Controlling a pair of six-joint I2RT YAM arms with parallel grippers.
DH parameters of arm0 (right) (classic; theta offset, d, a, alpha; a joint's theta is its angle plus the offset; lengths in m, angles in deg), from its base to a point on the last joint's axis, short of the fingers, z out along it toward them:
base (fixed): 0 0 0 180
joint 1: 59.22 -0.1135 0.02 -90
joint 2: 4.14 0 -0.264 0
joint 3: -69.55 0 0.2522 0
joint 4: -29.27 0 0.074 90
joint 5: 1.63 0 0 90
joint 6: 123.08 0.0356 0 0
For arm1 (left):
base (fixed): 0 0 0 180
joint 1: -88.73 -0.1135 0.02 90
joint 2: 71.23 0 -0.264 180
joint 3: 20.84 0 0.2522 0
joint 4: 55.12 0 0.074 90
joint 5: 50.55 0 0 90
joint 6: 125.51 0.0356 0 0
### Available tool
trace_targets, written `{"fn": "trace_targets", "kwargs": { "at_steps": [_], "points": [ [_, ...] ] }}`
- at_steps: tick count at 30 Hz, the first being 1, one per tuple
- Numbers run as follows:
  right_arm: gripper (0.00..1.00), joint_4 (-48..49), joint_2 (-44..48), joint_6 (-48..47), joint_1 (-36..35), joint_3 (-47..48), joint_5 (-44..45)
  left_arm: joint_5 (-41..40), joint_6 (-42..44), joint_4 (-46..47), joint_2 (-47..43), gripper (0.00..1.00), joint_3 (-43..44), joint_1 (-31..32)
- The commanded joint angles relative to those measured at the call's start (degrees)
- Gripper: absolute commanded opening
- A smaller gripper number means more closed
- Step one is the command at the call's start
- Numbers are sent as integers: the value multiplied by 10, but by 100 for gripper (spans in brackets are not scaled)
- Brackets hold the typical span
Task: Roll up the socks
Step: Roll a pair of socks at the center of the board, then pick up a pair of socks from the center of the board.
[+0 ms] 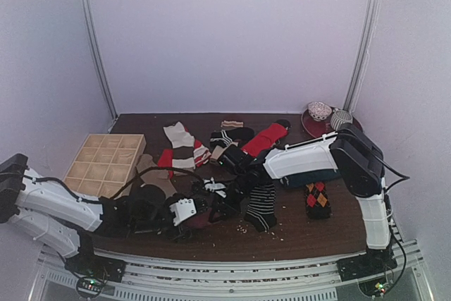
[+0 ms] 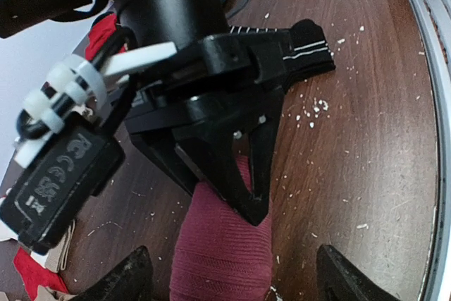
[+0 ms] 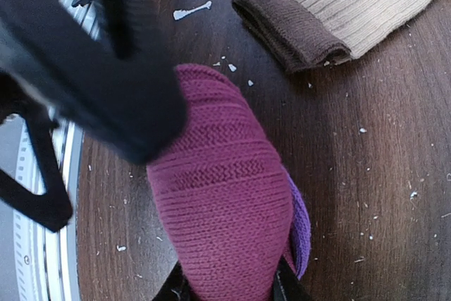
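Markings: a black module (image 2: 60,174) is tied beside the right arm's wrist with white cable ties. It carries small printed marks that cannot be read with certainty.

Containers: a wooden divided box (image 1: 106,158) stands at the far left of the table (image 1: 296,234) and presents a grid of open compartments.

Left gripper (image 2: 232,262): released. Its fingers (image 2: 134,280) stand spread on either side of the magenta sock (image 2: 222,244), which lies on the table left of centre, near the front edge.

Right gripper (image 3: 229,288): clenched on the same magenta sock, pinching it between both fingers.

A tan sock (image 3: 352,5) with a brown cuff lies near the magenta sock, apart from it.

To the right, a black-and-white striped sock (image 1: 261,206) lies flat. A red sock (image 1: 266,139) lies farther back. A dark teal sock (image 1: 310,177) lies partly under the right arm, with an argyle sock (image 1: 317,199) just beside it on the near side.

At the far right, a dark red dish (image 1: 310,126) holds two rolled bundles (image 1: 319,110).
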Motion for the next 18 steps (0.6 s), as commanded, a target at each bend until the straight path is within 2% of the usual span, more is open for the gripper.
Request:
{"fn": "trace_targets", "kwargs": {
  "at_steps": [1, 18],
  "points": [
    [24, -159, -80, -5, 3, -59, 107, -15, 47, 50, 29, 79, 19, -2],
    [24, -163, -82, -15, 6, -60, 96, -54, 79, 85, 122, 75, 23, -3]
  ]
}}
